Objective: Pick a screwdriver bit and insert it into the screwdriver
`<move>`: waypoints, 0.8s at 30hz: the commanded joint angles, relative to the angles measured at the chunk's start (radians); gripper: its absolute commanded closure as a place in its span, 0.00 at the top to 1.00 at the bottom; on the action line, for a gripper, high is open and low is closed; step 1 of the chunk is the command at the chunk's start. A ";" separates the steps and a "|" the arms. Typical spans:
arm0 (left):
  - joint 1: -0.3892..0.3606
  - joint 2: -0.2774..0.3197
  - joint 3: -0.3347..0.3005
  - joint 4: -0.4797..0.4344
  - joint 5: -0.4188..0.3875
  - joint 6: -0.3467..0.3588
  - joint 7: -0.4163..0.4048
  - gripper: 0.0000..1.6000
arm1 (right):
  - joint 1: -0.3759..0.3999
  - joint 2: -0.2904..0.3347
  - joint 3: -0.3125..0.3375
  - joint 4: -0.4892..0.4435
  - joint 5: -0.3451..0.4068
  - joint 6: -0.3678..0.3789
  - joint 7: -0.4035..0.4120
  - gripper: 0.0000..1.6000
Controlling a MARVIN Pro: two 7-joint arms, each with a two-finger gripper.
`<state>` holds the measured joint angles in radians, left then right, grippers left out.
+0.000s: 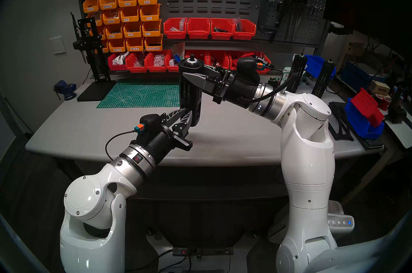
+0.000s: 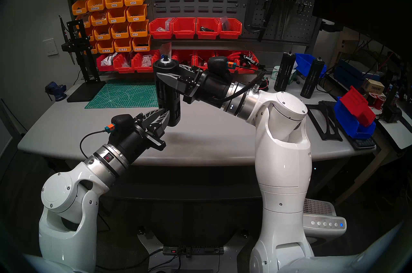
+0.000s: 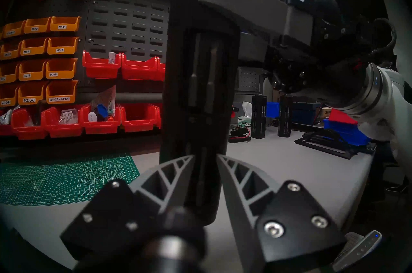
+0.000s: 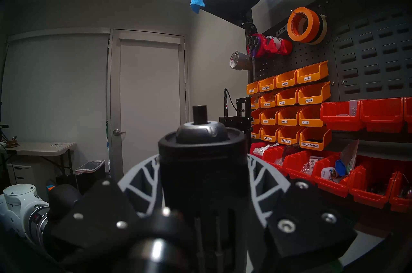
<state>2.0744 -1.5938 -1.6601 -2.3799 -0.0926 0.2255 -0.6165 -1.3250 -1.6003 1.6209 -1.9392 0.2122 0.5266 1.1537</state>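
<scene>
1. Screwdriver (image 1: 190,90): tall black slotted cylinder, upright, lifted clear of the counter (image 1: 234,136), in front of the green cutting mat (image 1: 142,94). Silver ring and nub on top, socket looks empty in the right wrist view.
2. Right gripper (image 1: 196,74): fingers clamped on the screwdriver's upper body from the robot's right, one either side just under the cap.
3. Left gripper (image 3: 206,160): fingers partly apart, tips straddling a lower slot of the cylinder. Whether they already pinch anything, can't tell.
4. Screwdriver bit (image 3: 204,167): thin dark pin stored upright in that lower slot, between the left fingertips. More bits visible in the upper window.
5. Step (judgement): picking the bit out of the body's storage slot; insertion not yet begun.
6. Next move calls for: close the fingers squarely on the thin pin, pull it straight out of the slot w/o cocking, then bring it over the top nub. Right hold must keep the cylinder steady.
7. Risks: pin very thin, may slip or drop onto the counter; slot walls crowd the fingertips.
8. Around: two similar black cylinders (image 1: 297,74) far right, red bins (image 1: 209,28) and orange bins (image 1: 131,20) behind, black stand (image 1: 93,58) at left. None in the way.
</scene>
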 commanded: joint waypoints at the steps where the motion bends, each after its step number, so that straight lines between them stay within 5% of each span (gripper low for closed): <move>1: -0.005 -0.005 0.003 -0.034 0.015 -0.037 0.012 0.59 | 0.043 -0.026 0.003 -0.036 0.019 -0.015 -0.002 0.00; 24: 0.016 -0.016 0.021 -0.050 0.070 -0.072 0.039 0.44 | 0.035 -0.034 0.007 -0.049 0.010 -0.021 0.005 0.00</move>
<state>2.0926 -1.6051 -1.6402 -2.3961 -0.0099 0.1731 -0.5738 -1.3259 -1.6114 1.6244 -1.9470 0.1996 0.5214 1.1557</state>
